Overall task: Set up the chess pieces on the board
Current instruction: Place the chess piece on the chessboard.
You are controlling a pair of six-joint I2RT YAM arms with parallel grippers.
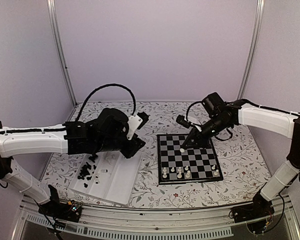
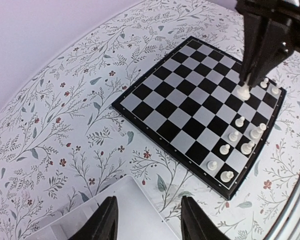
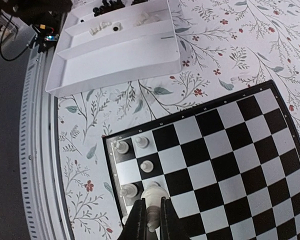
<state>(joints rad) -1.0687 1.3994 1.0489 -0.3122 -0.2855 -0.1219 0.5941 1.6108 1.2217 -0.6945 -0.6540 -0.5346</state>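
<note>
We held a white piece (image 3: 152,196) at the board (image 3: 225,150).
The piece was pinched tight in our right gripper (image 3: 151,217), well above the board; it was not touching. Other white pieces (image 1: 180,173) stood along the near edge. Our left gripper (image 2: 149,220) hung with its fingers apart above the white tray (image 1: 117,177), where black pieces (image 1: 85,170) lay.

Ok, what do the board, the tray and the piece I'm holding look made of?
Board: likely rigid plastic or laminate; silver-grey checks show a faint sheen. Tray: looks moulded white plastic, smooth, thin walls. White piece in the right gripper: probably plastic, glossy cream surface.
</note>
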